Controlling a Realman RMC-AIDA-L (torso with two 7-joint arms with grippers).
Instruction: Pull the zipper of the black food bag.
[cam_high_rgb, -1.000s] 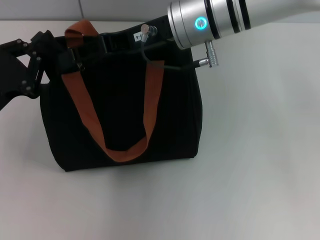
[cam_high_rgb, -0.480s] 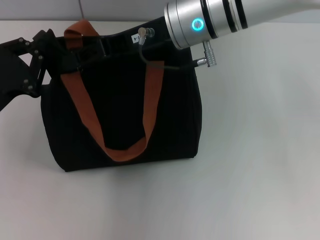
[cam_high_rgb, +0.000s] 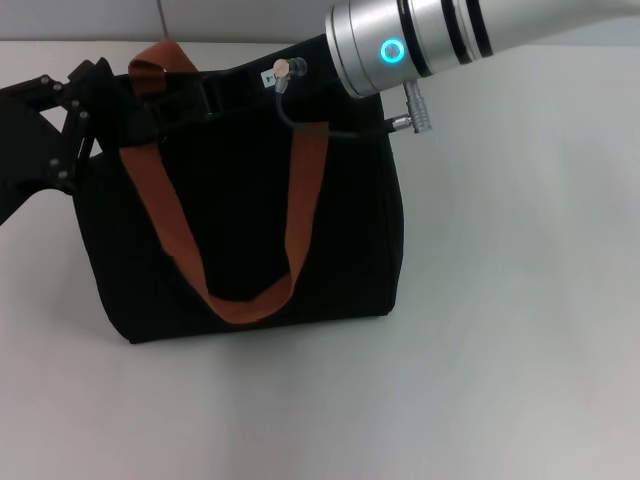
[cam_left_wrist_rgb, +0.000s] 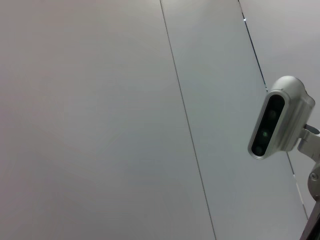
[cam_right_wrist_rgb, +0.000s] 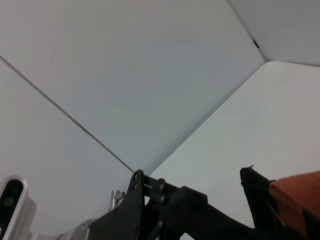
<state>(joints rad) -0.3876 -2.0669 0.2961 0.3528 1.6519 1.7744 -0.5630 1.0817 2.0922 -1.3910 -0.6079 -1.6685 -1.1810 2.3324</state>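
My left hand (cam_high_rgb: 100, 100) grips the bag's (cam_high_rgb: 250, 240) top left corner on the table (cam_high_rgb: 500, 350); my right hand reaches over its top edge, its grip hidden. Zipper unseen.

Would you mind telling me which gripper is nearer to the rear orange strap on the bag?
Right. The left gripper is at the bag's top left corner, farther from the rear strap. The right arm reaches the top edge right beside that strap, its gripper hidden.
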